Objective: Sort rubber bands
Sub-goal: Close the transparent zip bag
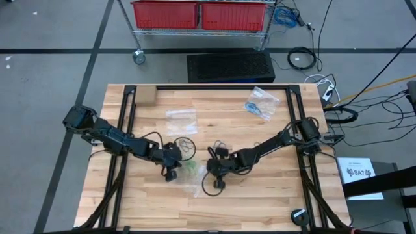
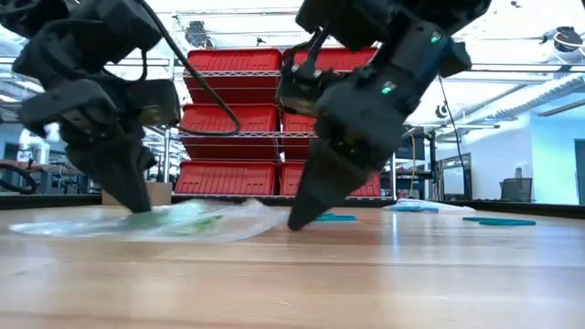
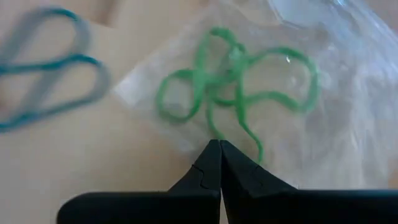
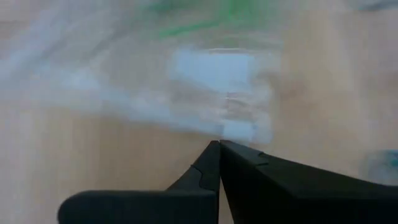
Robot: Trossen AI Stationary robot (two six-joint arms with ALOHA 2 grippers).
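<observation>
Left tool (image 3: 219, 144) — fingers shut tip to tip, nothing between them, tip down at the edge of a clear bag (image 3: 348, 124) lying flat on the bench (image 1: 260, 195). Green rubber bands (image 3: 236, 87) sit tangled inside that bag, just ahead of the tip. Teal-grey rubber bands (image 3: 46, 81) lie loose on the wood beside the bag. Right tool (image 4: 219, 144) — also closed and empty, tip lowered to the opposite side of the same bag, near the bench centre. Farther back, a second clear bag (image 1: 182, 120) lies flat, and a third bag (image 1: 261, 103) holds blue rubber bands (image 1: 252, 107). Beyond the bench, red bins (image 1: 201, 14) on a wire rack.
</observation>
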